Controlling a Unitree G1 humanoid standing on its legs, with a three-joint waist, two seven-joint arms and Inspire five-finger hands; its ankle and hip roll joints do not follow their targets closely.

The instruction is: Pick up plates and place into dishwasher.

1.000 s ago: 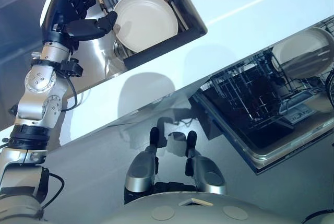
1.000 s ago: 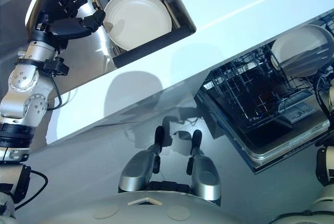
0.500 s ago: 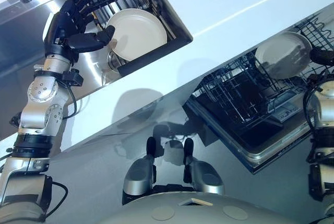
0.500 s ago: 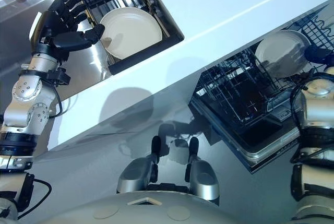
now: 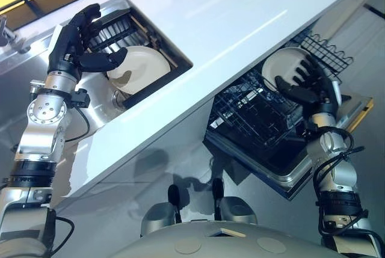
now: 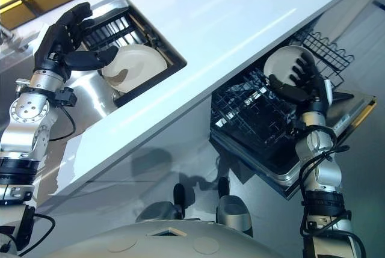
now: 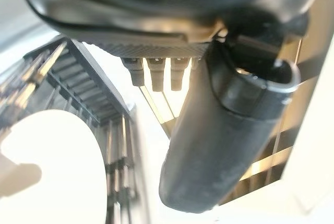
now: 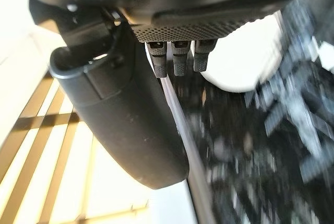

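Note:
A white plate (image 5: 141, 68) leans in the black dish rack (image 5: 117, 23) inside the steel sink (image 6: 96, 89). My left hand (image 5: 77, 43) hovers open beside that plate, thumb pointing at its rim; in the left wrist view the plate (image 7: 47, 166) lies past the thumb (image 7: 219, 130). A second white plate (image 5: 281, 68) stands in the pulled-out dishwasher rack (image 5: 252, 119). Open with fingers spread, my right hand (image 5: 308, 86) is just in front of this plate, which the right wrist view shows as plate (image 8: 250, 51) beyond the fingers.
A long white countertop (image 5: 216, 17) runs between the sink and the dishwasher. The dishwasher door (image 5: 301, 177) hangs open below the rack. A smaller wire basket (image 5: 328, 50) sits behind the racked plate. A faucet (image 5: 7, 32) stands at the sink's far left.
The camera has shifted, so the whole scene sits differently. My right hand has come into view and now spreads in front of the plate in the dishwasher rack. The left hand stays by the sink plate.

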